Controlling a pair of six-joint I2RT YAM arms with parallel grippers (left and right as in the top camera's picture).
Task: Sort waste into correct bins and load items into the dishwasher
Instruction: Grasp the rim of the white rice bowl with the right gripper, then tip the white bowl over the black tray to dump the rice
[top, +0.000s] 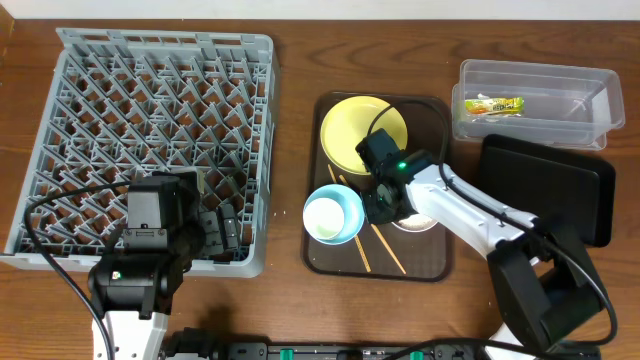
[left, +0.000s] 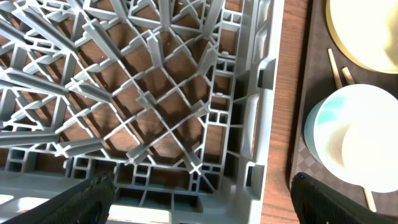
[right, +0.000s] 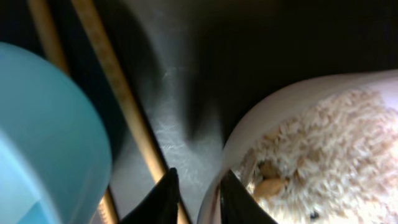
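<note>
My right gripper (top: 385, 205) (right: 199, 186) straddles the rim of the small white bowl (top: 418, 223) (right: 273, 112), one finger inside and one outside, closing on it. The bowl holds rice-like crumbs (right: 323, 143). Beside it lie the wooden chopsticks (top: 378, 245) (right: 118, 93) and the light blue cup (top: 333, 215) (left: 323, 118) (right: 43, 124), with what looks like a white cup nested inside it. The yellow plate (top: 363, 128) (left: 360, 31) lies behind. My left gripper (top: 215, 232) (left: 199, 193) is open and empty over the grey dish rack (top: 150, 130) (left: 155, 93), at its near right corner.
The dishes sit on a brown serving tray (top: 440, 110). The clear tub (top: 590, 95) at the back right holds the yellow-green wrapper (top: 495, 104). The flat black tray (top: 550, 185) lies in front of it.
</note>
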